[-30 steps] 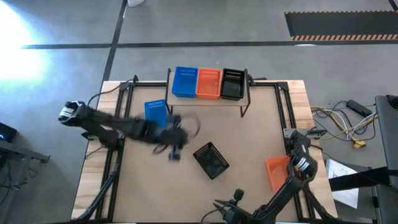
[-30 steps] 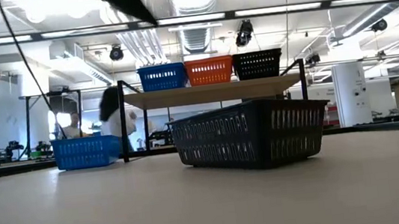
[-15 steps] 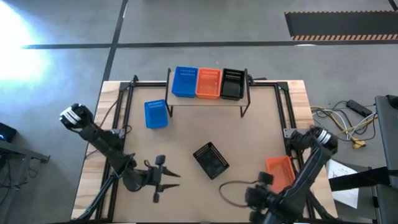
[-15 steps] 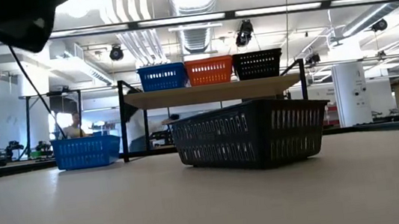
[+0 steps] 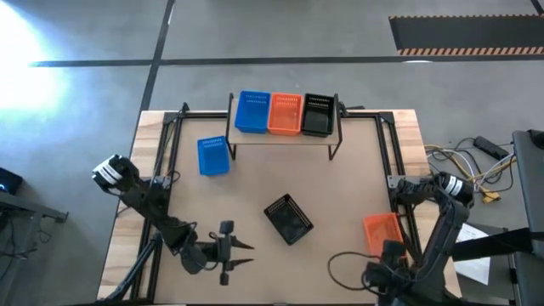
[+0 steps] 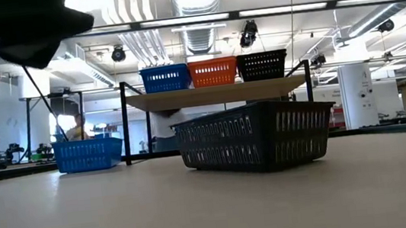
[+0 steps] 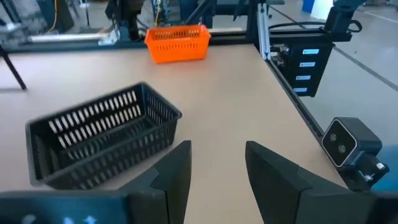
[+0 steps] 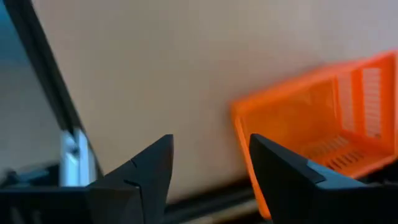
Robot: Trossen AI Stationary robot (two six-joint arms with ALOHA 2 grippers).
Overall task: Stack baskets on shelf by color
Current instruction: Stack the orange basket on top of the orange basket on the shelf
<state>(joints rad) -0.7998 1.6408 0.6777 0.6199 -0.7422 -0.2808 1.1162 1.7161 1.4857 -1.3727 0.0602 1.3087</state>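
Observation:
The shelf stands at the table's far edge with a blue, an orange and a black basket side by side on its top. On the table rest another blue basket, a black basket and an orange basket, each on its bottom. My left gripper is open and empty near the near edge, pointing level toward the black basket. My right gripper is open and empty, pointing down beside the orange basket.
Black frame rails run along the table's left and right sides. A small camera sits at the near edge. Bare tabletop lies between the shelf and the loose baskets. Cables lie off the table's right side.
My left gripper has swung from the table's middle, beside the blue basket, toward the near edge and down. My right gripper has moved rightward toward the orange basket. The baskets have stayed where they were.

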